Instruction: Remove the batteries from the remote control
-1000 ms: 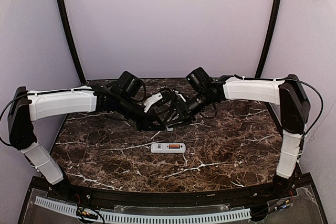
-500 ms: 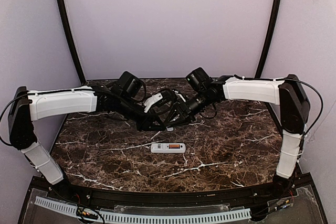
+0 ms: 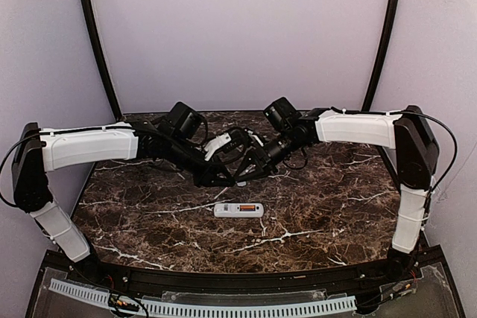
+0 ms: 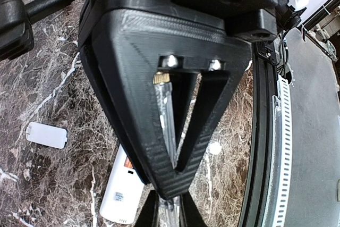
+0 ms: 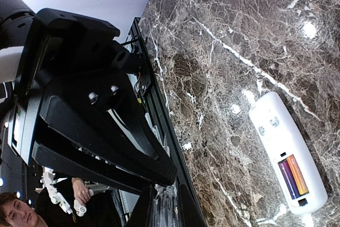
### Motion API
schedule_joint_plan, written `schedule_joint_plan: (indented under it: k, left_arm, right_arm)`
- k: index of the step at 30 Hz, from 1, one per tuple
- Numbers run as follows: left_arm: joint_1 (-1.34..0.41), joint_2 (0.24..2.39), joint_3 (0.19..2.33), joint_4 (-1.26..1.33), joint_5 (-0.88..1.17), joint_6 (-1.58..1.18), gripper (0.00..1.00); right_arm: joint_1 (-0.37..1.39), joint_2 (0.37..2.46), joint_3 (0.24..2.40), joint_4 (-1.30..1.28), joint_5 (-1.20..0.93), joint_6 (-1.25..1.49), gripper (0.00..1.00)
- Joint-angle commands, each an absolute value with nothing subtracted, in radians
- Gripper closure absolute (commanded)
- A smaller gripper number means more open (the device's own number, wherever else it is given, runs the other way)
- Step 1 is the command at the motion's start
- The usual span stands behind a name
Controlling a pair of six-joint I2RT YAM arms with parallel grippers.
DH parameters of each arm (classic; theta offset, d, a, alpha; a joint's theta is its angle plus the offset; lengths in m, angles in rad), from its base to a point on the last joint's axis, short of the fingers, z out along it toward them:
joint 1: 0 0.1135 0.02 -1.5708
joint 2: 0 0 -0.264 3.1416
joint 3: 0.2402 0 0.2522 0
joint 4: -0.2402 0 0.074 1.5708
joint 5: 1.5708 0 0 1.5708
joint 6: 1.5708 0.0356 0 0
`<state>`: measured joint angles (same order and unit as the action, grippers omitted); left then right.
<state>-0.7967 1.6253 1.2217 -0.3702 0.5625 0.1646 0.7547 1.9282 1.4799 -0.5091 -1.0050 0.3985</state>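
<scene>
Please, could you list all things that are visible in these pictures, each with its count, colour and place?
table: one, dark brown marble with white veins, under everything.
remote control: one, white, lying flat near the table's middle, battery compartment open.
batteries: two visible, one orange and one purple, side by side inside the remote control.
cover piece: one, white, flat on the table, apart from the remote control.
person: one, partly seen beyond the table's edge.
arms: two, white and black, meeting above the table behind the remote control.
left fingers: black, raised over the table; nearly shut.
right fingers: black, raised likewise; also nearly shut.
</scene>
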Motion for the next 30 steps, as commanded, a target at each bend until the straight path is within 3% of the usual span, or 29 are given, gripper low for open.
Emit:
schedule_joint_plan:
  k: [1, 6, 10, 12, 14, 19, 24, 30]
  left_arm:
    - [-0.810, 1.623, 1.242, -0.377, 0.564, 0.170, 0.99]
    - [-0.810, 1.619, 1.243, -0.379, 0.552, 0.176, 1.00]
    - [-0.810, 1.611, 1.246, -0.391, 0.520, 0.185, 0.93]
    - [-0.810, 1.602, 1.247, -0.401, 0.484, 0.190, 0.86]
    - [-0.810, 1.590, 1.244, -0.405, 0.460, 0.199, 0.71]
    - [-0.810, 1.553, 1.211, -0.393, 0.408, 0.232, 0.52]
    - [-0.810, 1.504, 1.148, -0.346, 0.328, 0.257, 0.23]
    - [-0.810, 1.476, 1.070, -0.248, 0.251, 0.260, 0.05]
  right_arm:
    - [0.768, 1.941, 1.471, -0.501, -1.001, 0.379, 0.99]
    - [0.769, 1.935, 1.464, -0.502, -0.987, 0.372, 1.00]
    - [0.766, 1.912, 1.454, -0.505, -0.959, 0.356, 1.00]
    - [0.762, 1.896, 1.446, -0.504, -0.942, 0.348, 1.00]
    - [0.754, 1.876, 1.435, -0.505, -0.918, 0.341, 1.00]
    - [0.736, 1.821, 1.385, -0.488, -0.863, 0.336, 1.00]
    - [0.720, 1.771, 1.332, -0.474, -0.805, 0.331, 1.00]
    - [0.693, 1.678, 1.229, -0.454, -0.716, 0.318, 1.00]
